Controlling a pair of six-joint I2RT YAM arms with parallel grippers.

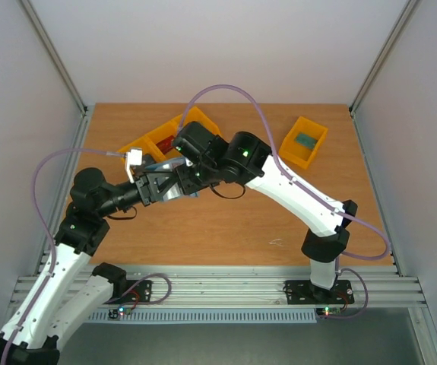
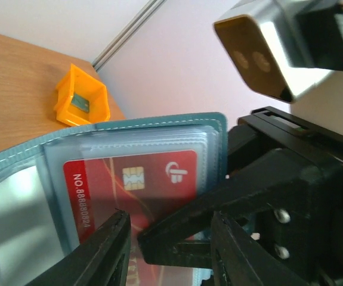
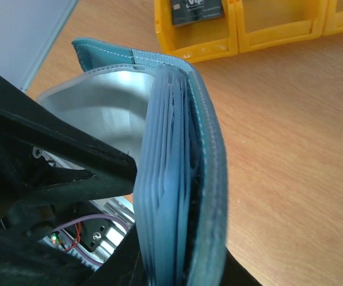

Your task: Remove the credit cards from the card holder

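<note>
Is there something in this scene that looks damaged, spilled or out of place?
Nothing is spilled or damaged. Only the card holder looks unusual: it is held above the table, its clear sleeves spread apart, a red card inside one.

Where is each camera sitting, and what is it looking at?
Top camera: above and behind, looking down at the table; left arm and right arm show.
Left wrist: on the left arm, facing the open wallet and red card; own fingers below.
Right wrist: on the right arm, facing the wallet's edge; own fingers at bottom.
Shared: both wrist views see the wallet.
</note>
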